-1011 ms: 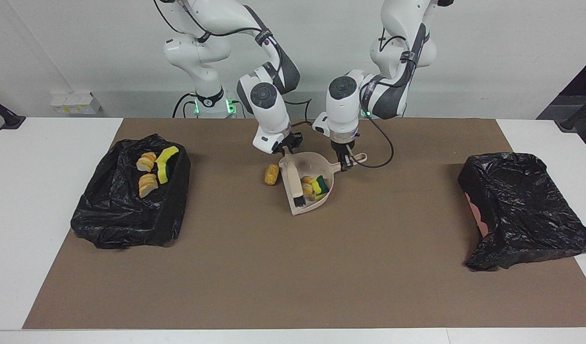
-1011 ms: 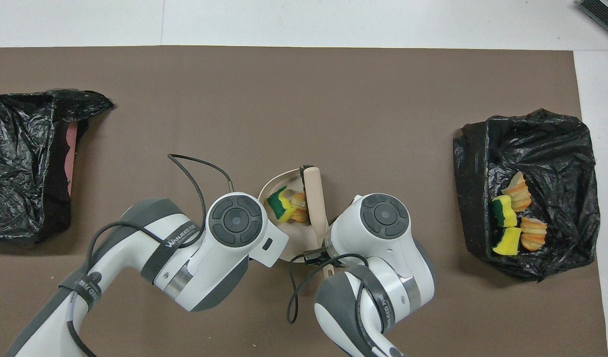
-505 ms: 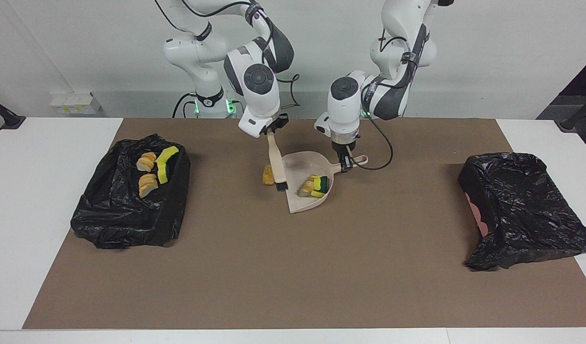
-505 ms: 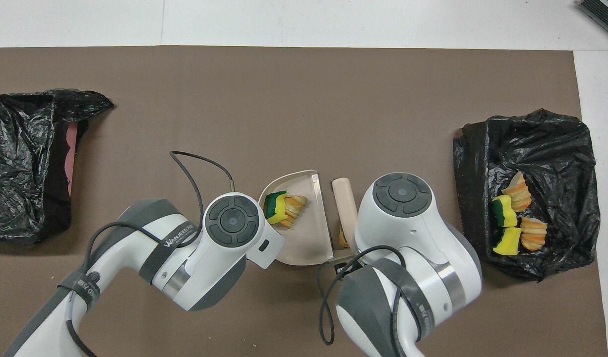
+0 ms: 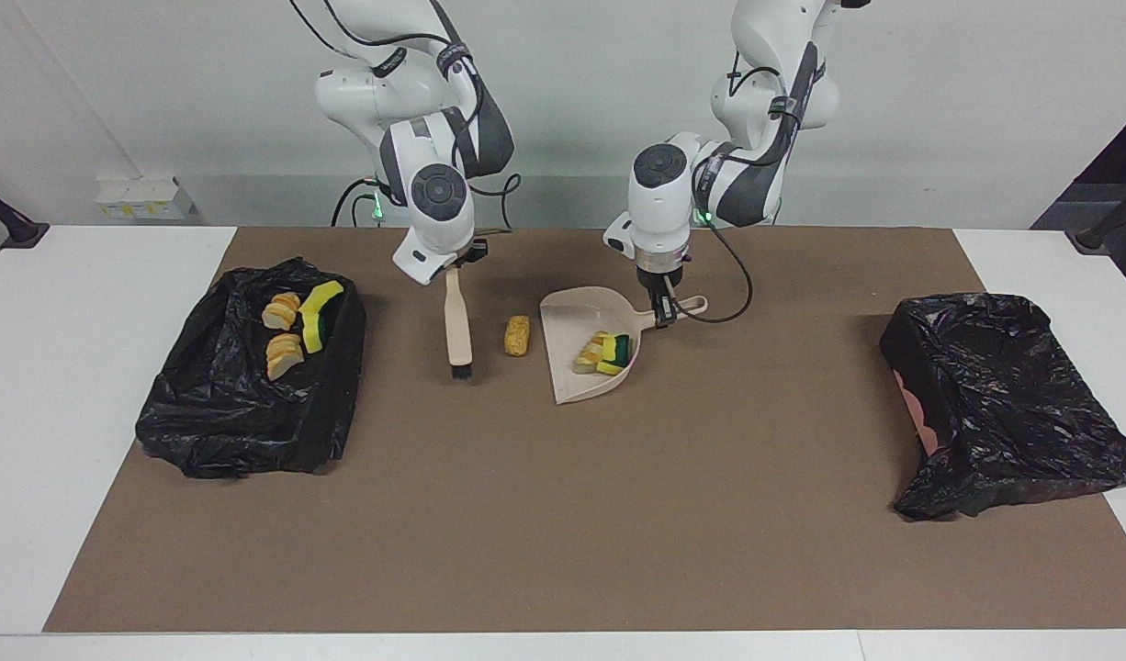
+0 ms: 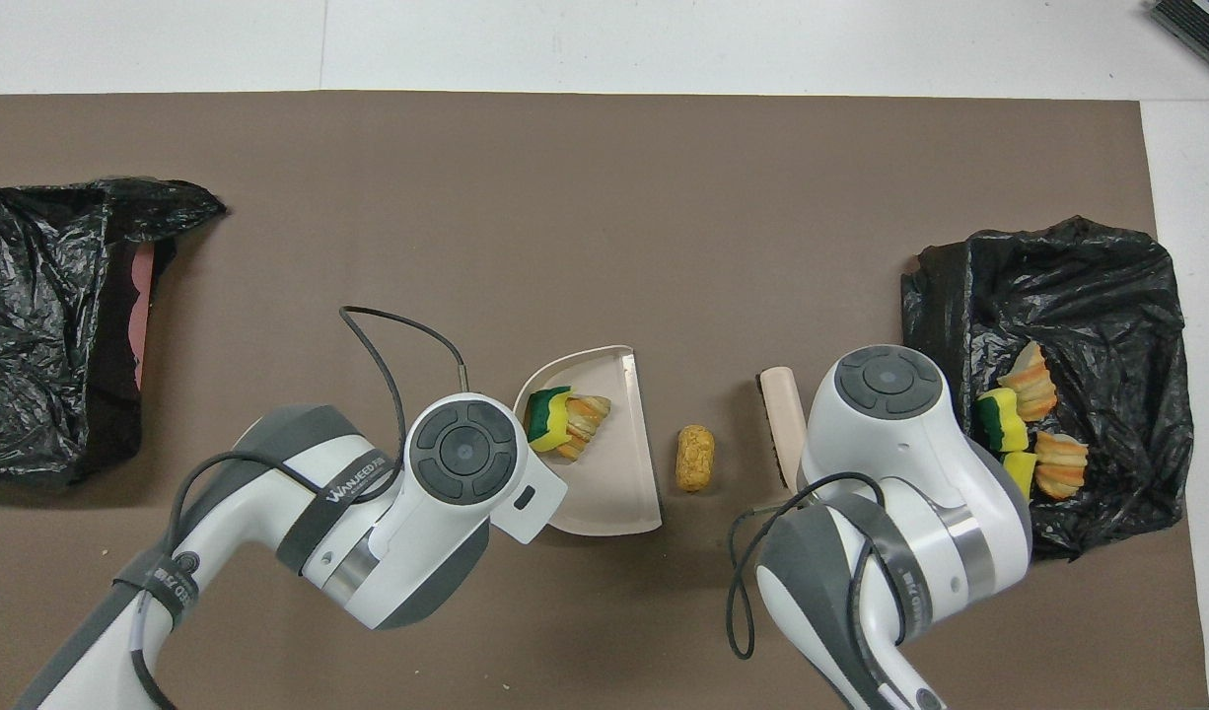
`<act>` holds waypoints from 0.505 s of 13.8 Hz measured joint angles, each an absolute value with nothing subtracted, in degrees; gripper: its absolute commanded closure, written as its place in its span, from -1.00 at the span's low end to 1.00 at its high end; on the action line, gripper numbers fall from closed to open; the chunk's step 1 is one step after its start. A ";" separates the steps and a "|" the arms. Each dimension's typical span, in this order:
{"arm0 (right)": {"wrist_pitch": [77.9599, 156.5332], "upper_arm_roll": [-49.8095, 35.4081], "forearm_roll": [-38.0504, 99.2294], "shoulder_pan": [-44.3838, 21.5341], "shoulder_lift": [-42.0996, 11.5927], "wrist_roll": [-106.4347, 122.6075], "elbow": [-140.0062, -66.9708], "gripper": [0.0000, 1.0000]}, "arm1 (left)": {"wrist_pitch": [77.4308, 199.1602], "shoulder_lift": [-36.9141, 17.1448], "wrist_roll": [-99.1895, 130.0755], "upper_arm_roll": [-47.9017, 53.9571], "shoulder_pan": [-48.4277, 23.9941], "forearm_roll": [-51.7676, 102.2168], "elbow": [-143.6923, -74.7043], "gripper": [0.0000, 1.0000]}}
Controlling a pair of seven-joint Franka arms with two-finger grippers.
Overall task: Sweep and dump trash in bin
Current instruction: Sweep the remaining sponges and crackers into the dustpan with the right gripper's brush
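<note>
Sweep is partly done, judging by how things lie. Nearest the robots, left gripper (image 5: 666,315) is clamped on the handle of the beige dustpan (image 5: 568,372), which sits on the brown mat (image 5: 563,514) about midway between its two short edges, toward the robots' long edge. Two scraps, a yellow-green sponge piece (image 5: 615,353) and an orange bread chunk (image 5: 589,356), lie in the pan. Right gripper (image 5: 455,264) has its fingers together on the top of the beige brush (image 5: 456,326), bristles down at the mat. One tan chunk (image 5: 517,335) is loose on the mat between brush and pan mouth, touching neither. That one looks like the next to sweep in.

Toward the right arm's short edge, a black-bagged bin (image 5: 242,413) already holds four scraps (image 5: 297,321). Toward the left arm's short edge, a second black-bagged bin (image 5: 1004,404) shows no trash.

Left: sweep the last chunk, then dump the pan.
</note>
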State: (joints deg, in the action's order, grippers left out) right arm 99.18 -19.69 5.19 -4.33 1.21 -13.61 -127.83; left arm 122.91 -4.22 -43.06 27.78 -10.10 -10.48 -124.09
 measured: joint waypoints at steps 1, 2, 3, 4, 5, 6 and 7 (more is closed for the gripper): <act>100.66 -19.90 8.01 -5.99 0.64 -14.76 -128.37 1.00 | 123.31 -3.84 -43.09 27.81 -10.10 -10.48 -124.71 1.00; 102.77 -20.09 11.52 -8.06 -0.20 -15.80 -128.72 1.00 | 123.90 -3.51 -43.14 27.82 -10.11 -10.48 -125.34 1.00; 105.10 -20.24 14.47 -10.28 -1.22 -16.81 -128.89 1.00 | 124.20 -3.30 -43.18 27.81 -10.11 -10.48 -125.71 1.00; 107.26 -20.33 17.10 -12.32 -2.20 -18.13 -128.93 1.00 | 124.25 -3.16 -43.23 27.81 -10.10 -10.49 -125.86 1.00; 108.92 -20.38 20.11 -14.02 -2.91 -19.46 -128.87 1.00 | 124.25 -3.09 -43.28 27.79 -10.10 -10.49 -125.94 1.00; 109.75 -20.42 22.95 -15.31 -3.41 -20.21 -128.51 1.00 | 124.26 -3.08 -43.35 27.78 -10.10 -10.49 -125.98 1.00; 110.15 -20.45 24.54 -16.25 -3.78 -21.18 -127.75 1.00 | 124.28 -3.07 -43.62 27.76 -10.10 -10.49 -125.99 1.00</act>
